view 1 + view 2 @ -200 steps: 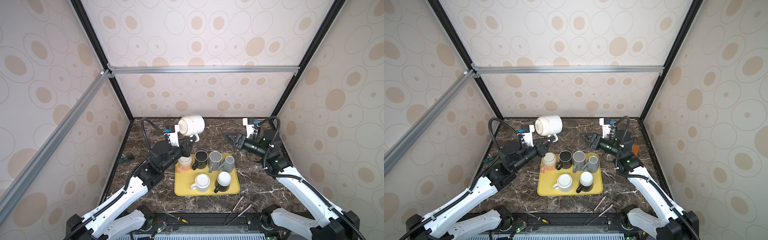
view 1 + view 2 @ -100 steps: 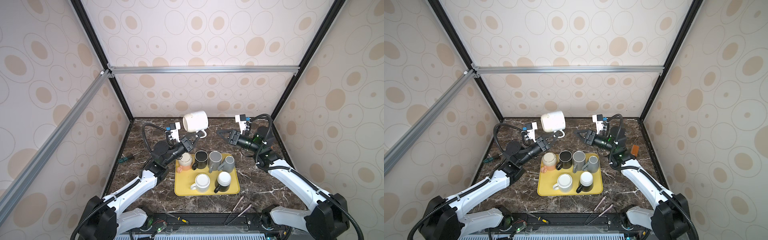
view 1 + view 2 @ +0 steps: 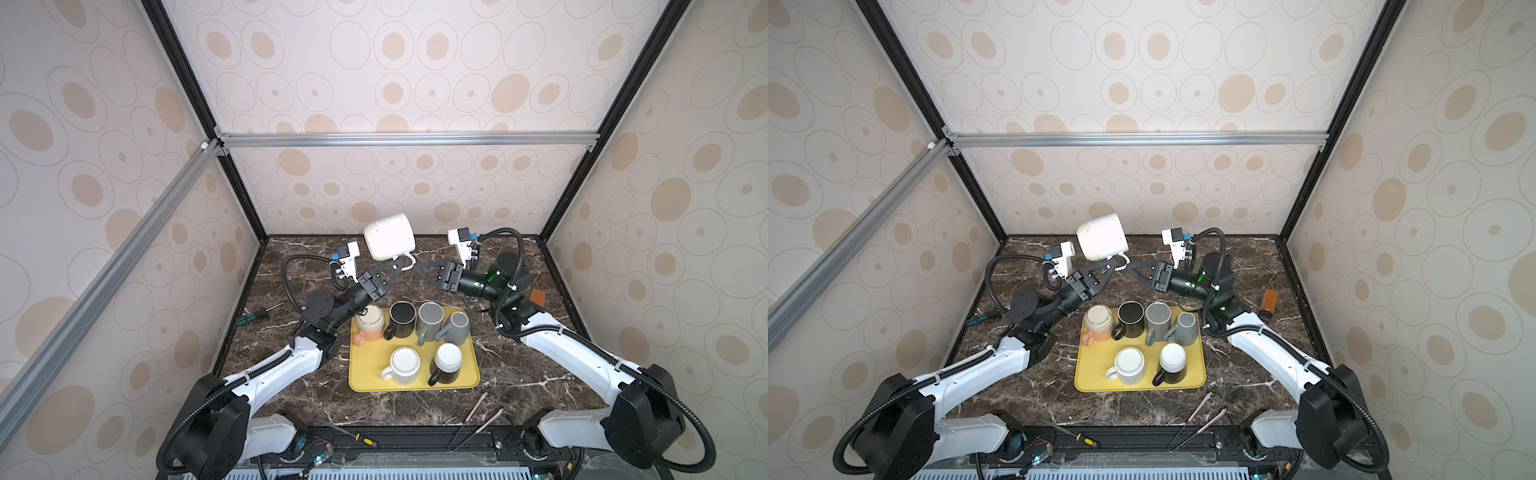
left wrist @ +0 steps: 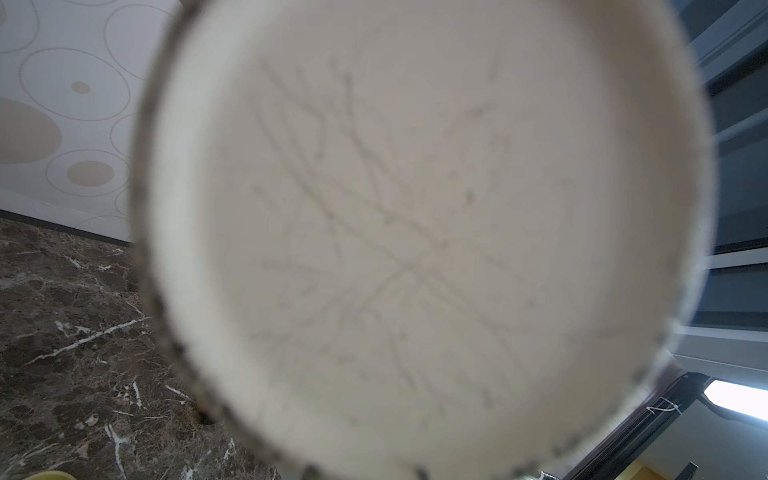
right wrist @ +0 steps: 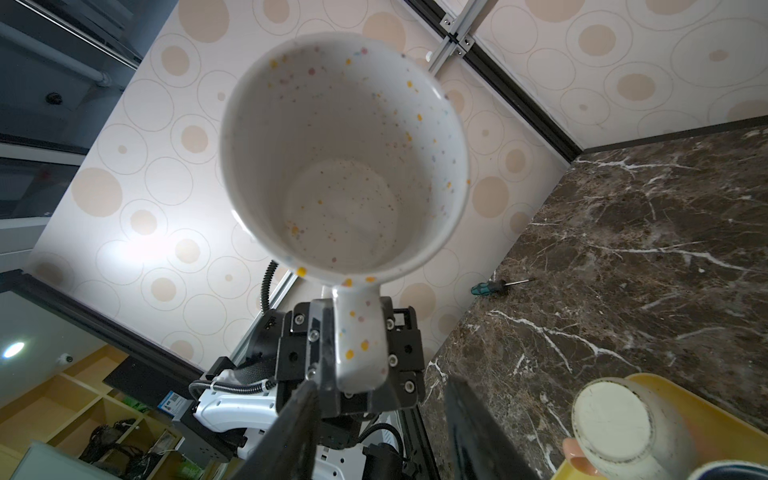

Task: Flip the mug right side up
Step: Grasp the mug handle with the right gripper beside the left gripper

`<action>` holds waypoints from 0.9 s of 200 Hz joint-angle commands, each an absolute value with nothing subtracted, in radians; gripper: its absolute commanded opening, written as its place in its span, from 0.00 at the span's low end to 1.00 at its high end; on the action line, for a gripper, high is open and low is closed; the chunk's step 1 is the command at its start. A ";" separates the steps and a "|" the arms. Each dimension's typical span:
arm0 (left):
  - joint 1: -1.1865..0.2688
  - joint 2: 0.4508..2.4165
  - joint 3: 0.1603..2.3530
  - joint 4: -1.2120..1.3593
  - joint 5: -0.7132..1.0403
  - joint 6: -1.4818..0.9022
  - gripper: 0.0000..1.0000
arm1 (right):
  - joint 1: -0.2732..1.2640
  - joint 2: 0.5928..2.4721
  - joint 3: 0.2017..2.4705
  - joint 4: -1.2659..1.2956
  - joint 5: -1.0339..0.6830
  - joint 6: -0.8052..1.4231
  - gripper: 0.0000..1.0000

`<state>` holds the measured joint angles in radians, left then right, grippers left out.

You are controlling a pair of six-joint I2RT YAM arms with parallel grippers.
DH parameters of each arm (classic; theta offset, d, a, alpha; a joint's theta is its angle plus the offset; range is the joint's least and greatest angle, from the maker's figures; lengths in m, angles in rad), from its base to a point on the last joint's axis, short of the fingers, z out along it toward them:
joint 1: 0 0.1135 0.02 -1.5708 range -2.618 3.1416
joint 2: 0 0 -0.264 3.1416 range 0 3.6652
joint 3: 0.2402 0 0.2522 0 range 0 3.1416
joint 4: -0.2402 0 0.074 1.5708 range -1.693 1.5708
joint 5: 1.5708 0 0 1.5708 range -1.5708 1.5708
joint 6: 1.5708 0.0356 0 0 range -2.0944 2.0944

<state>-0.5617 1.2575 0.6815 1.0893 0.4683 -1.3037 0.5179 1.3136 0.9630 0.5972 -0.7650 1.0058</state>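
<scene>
A dark marble surface lies inside a booth with spotted cream walls, and two robot arms reach in from the near edge. In both top views the left hand is raised above the back of the surface, clamped tight on the handle of a white speckled mug. The mug is in the air, well clear of the surface. It lies roughly on its side with the handle underneath, the flat base turned toward the left arm and the mouth toward the right arm. From the left wrist the scuffed base fills almost the whole view, out of focus. From the right wrist the view goes straight into the empty speckled mouth, with the handle pinched between the left hand's jaws below it.

The right hand points at the mug from the other side, its tips just beside the handle. Its two dark fingers stand partly apart and hold nothing.

Nearer the arms sits a yellow tray carrying six other mugs in white, grey, black and peach. A screwdriver with a teal handle lies on the surface to the left of the tray
</scene>
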 commanded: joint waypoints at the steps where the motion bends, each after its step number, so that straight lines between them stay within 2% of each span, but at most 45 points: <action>1: -0.560 1.250 0.702 1.291 0.490 -1.336 0.00 | 0.526 1.310 0.971 0.679 -0.762 1.035 0.51; 165: -0.621 1.373 0.687 1.443 0.476 -1.398 0.00 | 0.539 1.386 0.991 0.752 -0.760 1.082 0.29; 180: -0.623 1.380 0.689 1.444 0.477 -1.399 0.00 | 0.540 1.388 0.992 0.754 -0.760 1.085 0.20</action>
